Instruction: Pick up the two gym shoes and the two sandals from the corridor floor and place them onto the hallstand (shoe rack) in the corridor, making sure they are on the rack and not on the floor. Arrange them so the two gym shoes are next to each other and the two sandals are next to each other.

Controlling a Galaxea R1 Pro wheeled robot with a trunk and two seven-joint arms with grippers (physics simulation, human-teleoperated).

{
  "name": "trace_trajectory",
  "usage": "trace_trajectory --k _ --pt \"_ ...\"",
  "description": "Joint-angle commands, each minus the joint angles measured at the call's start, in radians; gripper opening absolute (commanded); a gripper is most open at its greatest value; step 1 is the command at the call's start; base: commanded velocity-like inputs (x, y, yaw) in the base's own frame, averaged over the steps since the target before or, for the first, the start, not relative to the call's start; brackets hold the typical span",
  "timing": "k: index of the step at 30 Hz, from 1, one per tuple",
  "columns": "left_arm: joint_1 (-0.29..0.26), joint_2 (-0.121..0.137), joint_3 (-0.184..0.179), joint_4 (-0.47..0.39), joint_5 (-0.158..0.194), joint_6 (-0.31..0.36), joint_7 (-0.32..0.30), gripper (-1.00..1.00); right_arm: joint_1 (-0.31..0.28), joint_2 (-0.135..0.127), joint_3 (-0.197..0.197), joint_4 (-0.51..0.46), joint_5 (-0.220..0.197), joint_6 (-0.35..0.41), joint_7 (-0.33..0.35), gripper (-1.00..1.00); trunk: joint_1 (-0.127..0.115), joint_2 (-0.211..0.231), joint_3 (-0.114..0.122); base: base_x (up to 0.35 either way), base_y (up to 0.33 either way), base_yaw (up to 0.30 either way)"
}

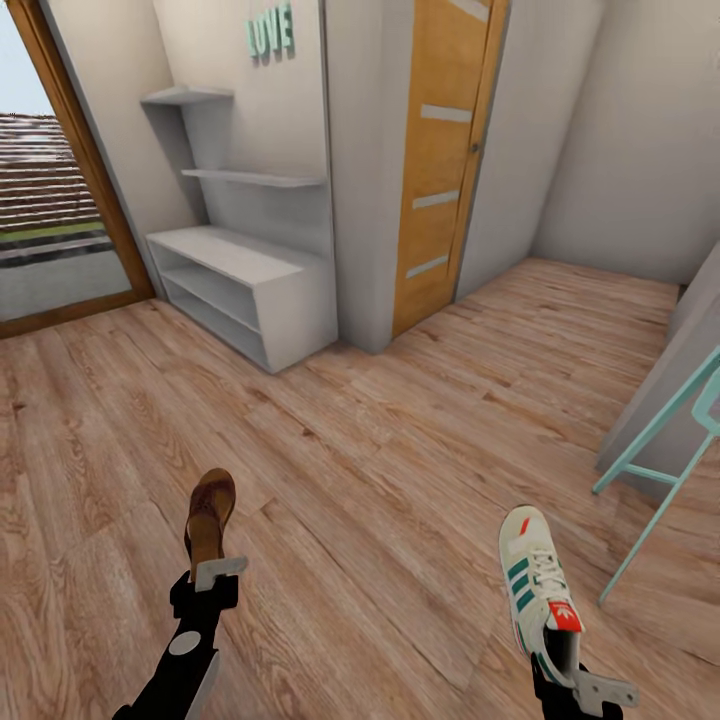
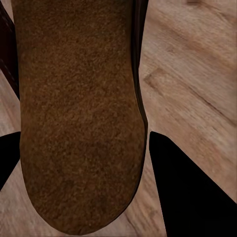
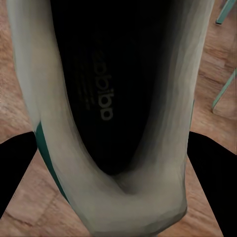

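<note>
In the head view my left gripper (image 1: 214,577) is shut on the heel end of a reddish-brown sandal (image 1: 209,512), held toe-forward above the corridor floor (image 1: 380,450). The left wrist view looks down on the sandal's tan footbed (image 2: 79,113) between the black fingers (image 2: 192,192). My right gripper (image 1: 568,668) is shut on the heel of a white gym shoe (image 1: 533,575) with green stripes and a red tongue label. Its dark inside and white heel rim (image 3: 118,197) sit between the right fingers (image 3: 212,177). The light grey hallstand (image 1: 240,262) stands at the far left wall, its bench and shelves bare.
A wooden door (image 1: 440,150) stands right of the hallstand behind a grey wall corner (image 1: 365,200). A glass door (image 1: 50,200) opens at the far left. A teal stool (image 1: 665,455) and a grey panel (image 1: 690,340) crowd the right side. Teal LOVE letters (image 1: 270,32) hang above the shelves.
</note>
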Motion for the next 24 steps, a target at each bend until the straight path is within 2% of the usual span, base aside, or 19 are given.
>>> trace_trajectory --k 1,20,24 --pt "0.0 -0.001 0.002 -0.001 -0.009 0.004 0.001 -1.0 0.0 0.0 -0.001 0.002 0.001 -0.003 0.0 -1.0 -0.004 0.007 0.004 0.0 0.0 0.0" --pt "0.0 -0.001 0.001 0.0 -0.007 0.004 0.001 -1.0 0.0 0.0 0.0 0.012 0.001 -0.003 -0.001 -1.0 -0.077 0.14 0.078 0.0 0.0 0.0" --pt "0.0 -0.001 0.002 0.001 -0.007 0.003 0.001 -1.0 0.0 0.001 0.001 0.011 0.001 -0.003 0.003 -1.0 -0.077 0.14 0.078 0.0 0.0 0.0"
